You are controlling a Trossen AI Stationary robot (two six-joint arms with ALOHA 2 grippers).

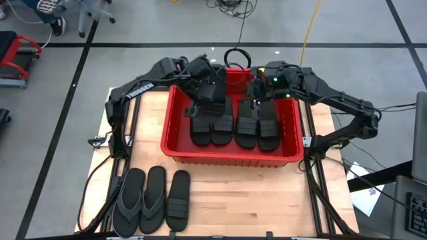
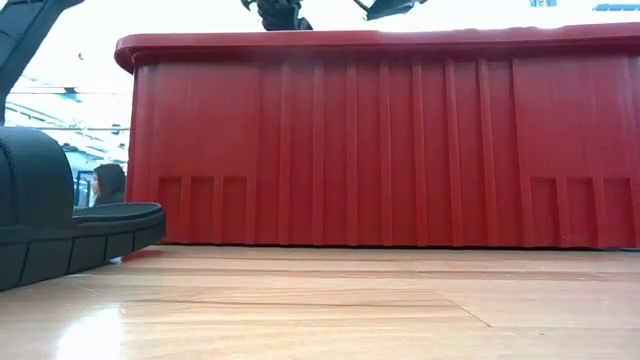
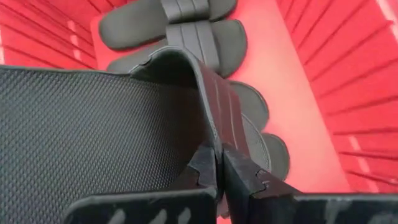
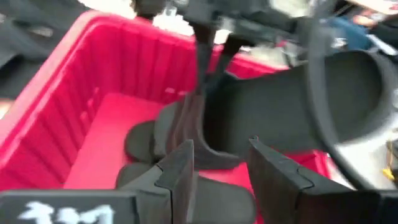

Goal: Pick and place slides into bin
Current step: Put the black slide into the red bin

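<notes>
The red bin [image 1: 227, 157] stands mid-table, and its wall fills the low view [image 2: 400, 150]. Several black slides [image 1: 233, 127] lie side by side on its floor. My left gripper [image 1: 208, 90] is over the bin's far left part, shut on another black slide [image 3: 81, 137], which also shows in the right wrist view [image 4: 280, 106]. My right gripper [image 1: 257, 93] is open and empty over the bin's far right part, above the slides lying there [image 4: 143, 140]. One banded slide [image 1: 179, 200] and a grey flip-flop pair [image 1: 141, 200] lie flat on the table near its front left. My left gripper pinches the held slide's ribbed band [image 3: 214, 118] at its edge between the two fingers [image 3: 205, 168]. The fingers come from above, pointing down into the bin. The slide hangs below them roughly level, its textured footbed facing up, above the slides on the bin floor [image 3: 186, 37].
The bin's ribbed walls [image 3: 348, 74] are below both grippers, which hang close together. Bare wood lies in front of the bin [image 1: 253, 200]. A black sandal [image 2: 40, 220] shows at the low view's left. Cables lie behind the table [image 1: 233, 57].
</notes>
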